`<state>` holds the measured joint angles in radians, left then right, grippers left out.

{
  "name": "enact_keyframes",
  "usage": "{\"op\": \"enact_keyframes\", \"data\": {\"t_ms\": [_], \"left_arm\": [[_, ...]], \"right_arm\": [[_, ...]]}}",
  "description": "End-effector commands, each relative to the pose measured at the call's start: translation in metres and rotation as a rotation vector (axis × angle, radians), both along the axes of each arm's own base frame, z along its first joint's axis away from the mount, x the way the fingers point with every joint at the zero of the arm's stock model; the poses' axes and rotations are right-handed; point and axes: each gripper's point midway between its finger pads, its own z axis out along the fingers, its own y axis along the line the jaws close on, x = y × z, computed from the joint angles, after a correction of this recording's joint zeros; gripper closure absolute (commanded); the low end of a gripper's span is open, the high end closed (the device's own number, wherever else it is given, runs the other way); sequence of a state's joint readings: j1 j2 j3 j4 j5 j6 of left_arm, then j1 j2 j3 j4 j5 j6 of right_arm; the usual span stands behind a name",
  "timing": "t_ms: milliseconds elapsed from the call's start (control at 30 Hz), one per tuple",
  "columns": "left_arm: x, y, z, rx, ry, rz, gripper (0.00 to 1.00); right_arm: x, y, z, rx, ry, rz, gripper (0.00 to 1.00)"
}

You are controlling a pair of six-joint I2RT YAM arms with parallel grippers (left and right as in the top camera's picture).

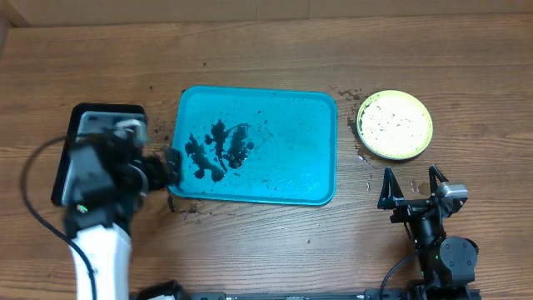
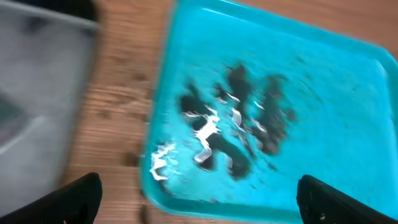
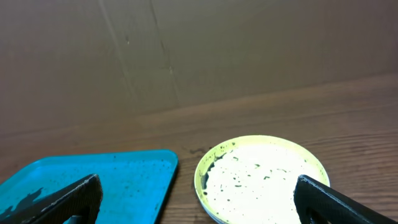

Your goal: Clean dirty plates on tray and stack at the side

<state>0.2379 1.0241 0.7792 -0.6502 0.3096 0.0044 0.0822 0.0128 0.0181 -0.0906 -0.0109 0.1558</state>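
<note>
The teal tray [image 1: 300,150] lies mid-table with dark wet smears [image 1: 218,150] on its left half and no plates on it. It also shows in the left wrist view [image 2: 323,93] and the right wrist view [image 3: 93,186]. The plates [image 1: 395,125] sit stacked right of the tray: a speckled white one on top and a yellow-green rim around it [image 3: 261,177]. The light blue plate is not visible on its own. My left gripper [image 1: 171,167] is open and empty over the tray's left edge [image 2: 199,208]. My right gripper [image 1: 411,185] is open and empty, just in front of the stack [image 3: 199,208].
A smaller black tray [image 1: 83,112] lies at the left under my left arm, and shows blurred in the left wrist view [image 2: 37,81]. Dark crumbs are scattered on the wood around the teal tray's corners [image 1: 346,93].
</note>
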Motion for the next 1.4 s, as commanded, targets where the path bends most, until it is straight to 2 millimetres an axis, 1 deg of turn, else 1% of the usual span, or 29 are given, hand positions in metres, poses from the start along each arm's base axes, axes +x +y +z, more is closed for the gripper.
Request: {"op": "enact_keyframes", "data": {"t_ms": [0, 67, 233, 333, 500, 633, 833, 933, 1067, 1300, 1367], "left_arm": [[-0.015, -0.023, -0.01, 0.064, -0.06, -0.084, 0.0], [-0.018, -0.026, -0.012, 0.107, -0.118, -0.089, 0.0], [-0.026, -0.029, -0.02, 0.128, -0.223, -0.092, 0.0], [-0.029, -0.03, -0.021, 0.14, -0.315, -0.087, 0.0], [-0.035, -0.03, -0.014, 0.162, -0.485, -0.077, 0.0], [-0.04, -0.026, -0.01, 0.186, -0.581, -0.051, 0.0], [-0.04, -0.026, -0.005, 0.203, -0.714, -0.039, 0.0], [-0.041, -0.022, -0.004, 0.218, -0.756, -0.015, 0.0], [-0.042, -0.014, 0.008, 0.245, -0.806, 0.034, 0.0], [-0.043, 0.004, 0.004, 0.265, -0.777, 0.141, 0.0], [-0.043, 0.005, 0.004, 0.277, -0.776, 0.139, 0.0]], "right_arm": [[0.0, 0.0, -0.001, -0.007, -0.007, -0.004, 0.0], [0.0, 0.0, -0.001, -0.007, -0.007, -0.004, 0.0], [0.0, 0.0, -0.001, -0.007, -0.007, -0.004, 0.0], [0.0, 0.0, -0.001, -0.007, -0.007, -0.004, 0.0], [0.0, 0.0, -0.001, -0.007, -0.007, -0.004, 0.0], [0.0, 0.0, -0.001, -0.007, -0.007, -0.004, 0.0], [0.0, 0.0, -0.001, -0.007, -0.007, -0.004, 0.0], [0.0, 0.0, -0.001, -0.007, -0.007, -0.004, 0.0], [0.0, 0.0, -0.001, -0.007, -0.007, -0.004, 0.0], [0.0, 0.0, -0.001, -0.007, -0.007, -0.004, 0.0], [0.0, 0.0, -0.001, -0.007, -0.007, -0.004, 0.0]]}}
